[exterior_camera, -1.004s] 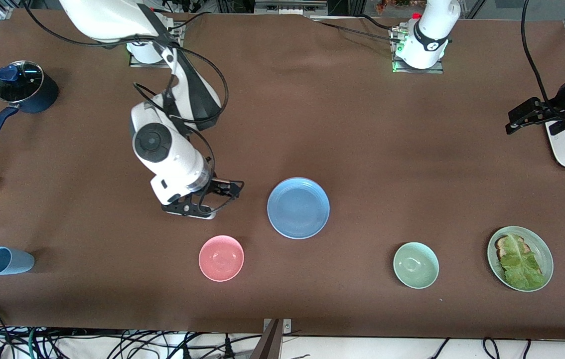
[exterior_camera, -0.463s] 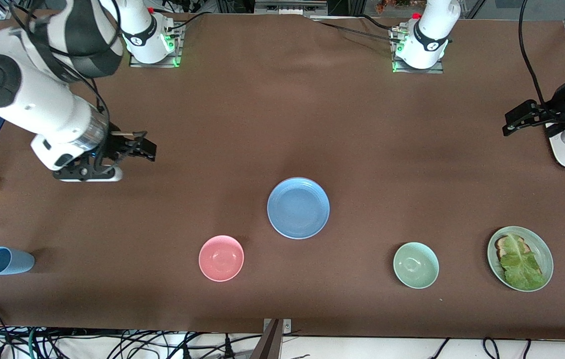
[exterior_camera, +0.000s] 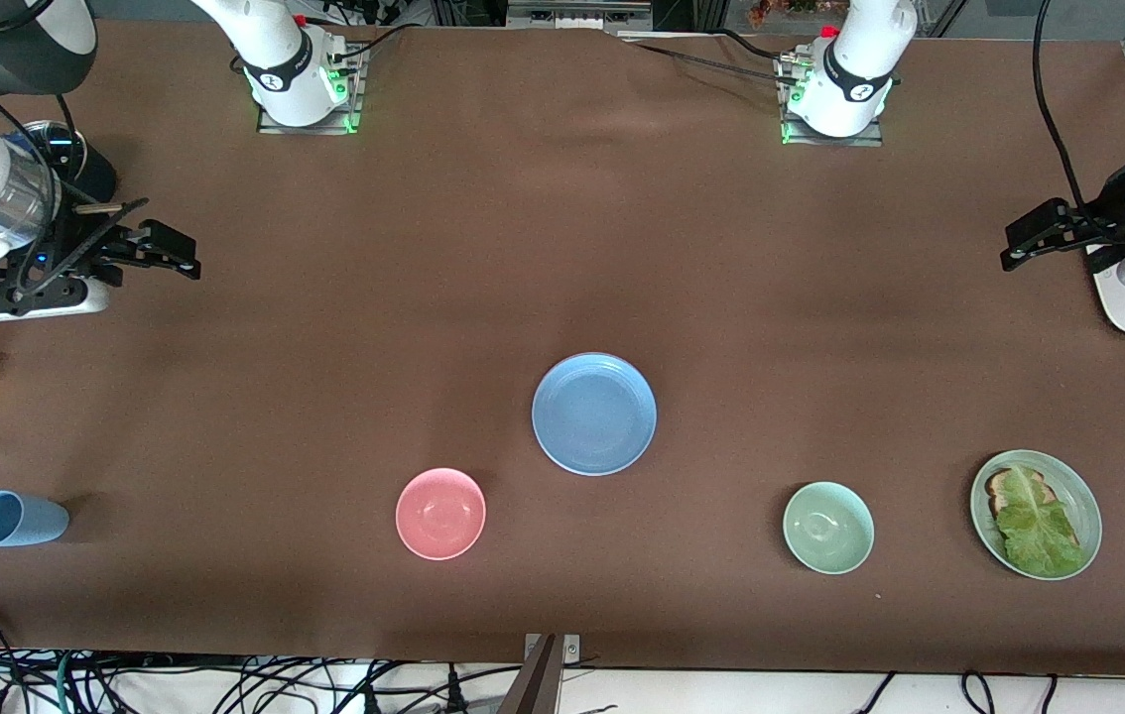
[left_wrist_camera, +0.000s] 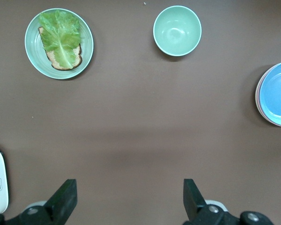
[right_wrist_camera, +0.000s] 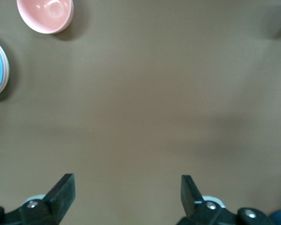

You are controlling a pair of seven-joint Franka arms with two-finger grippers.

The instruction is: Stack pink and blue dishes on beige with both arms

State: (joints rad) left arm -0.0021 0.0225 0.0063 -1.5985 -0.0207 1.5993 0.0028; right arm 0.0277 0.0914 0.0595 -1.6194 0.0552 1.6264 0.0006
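Brown bench (exterior_camera: 721, 248) from the front camera: blue plate (exterior_camera: 593, 414) lying flat at mid-bench, looking like a single dish, pink bowl (exterior_camera: 440, 514) just nearer the camera and toward the right arm's end. Wrist views only: rim of a pink plate (right_wrist_camera: 7, 70) peeking out under the blue, anything lower impossible to tell. Left gripper (exterior_camera: 1019, 246) hanging released and empty over the left arm's end, right gripper (exterior_camera: 171, 253) likewise spread wide and empty over the right arm's end, beside the saucepan (exterior_camera: 52, 169).
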